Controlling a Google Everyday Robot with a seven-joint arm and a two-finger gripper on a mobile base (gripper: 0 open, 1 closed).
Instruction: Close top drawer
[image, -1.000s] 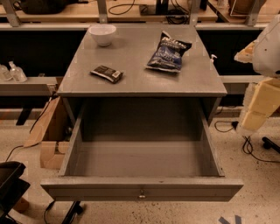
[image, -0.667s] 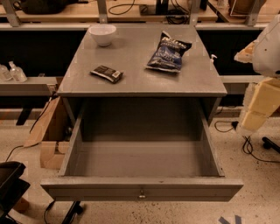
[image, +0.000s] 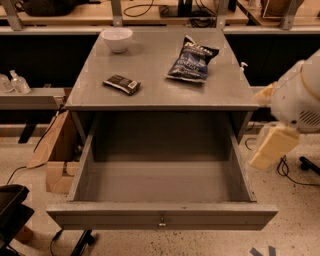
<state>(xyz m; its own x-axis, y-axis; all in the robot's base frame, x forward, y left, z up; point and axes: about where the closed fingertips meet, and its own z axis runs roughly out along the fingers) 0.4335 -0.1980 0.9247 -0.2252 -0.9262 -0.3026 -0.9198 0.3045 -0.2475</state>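
Only the robot arm has shifted since a moment ago: the top drawer (image: 100, 216) stands pulled fully out below the grey cabinet top (image: 160, 92), its knob (image: 161, 220) nearest the camera. The gripper (image: 274, 146) hangs at the right, apart from the drawer; it is mostly open.

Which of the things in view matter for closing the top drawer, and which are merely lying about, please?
For the job: top drawer, pulled open; robot arm at the right, its gripper in view.
Lying about: white bowl, chip bag, dark snack bar, all on the tabletop.
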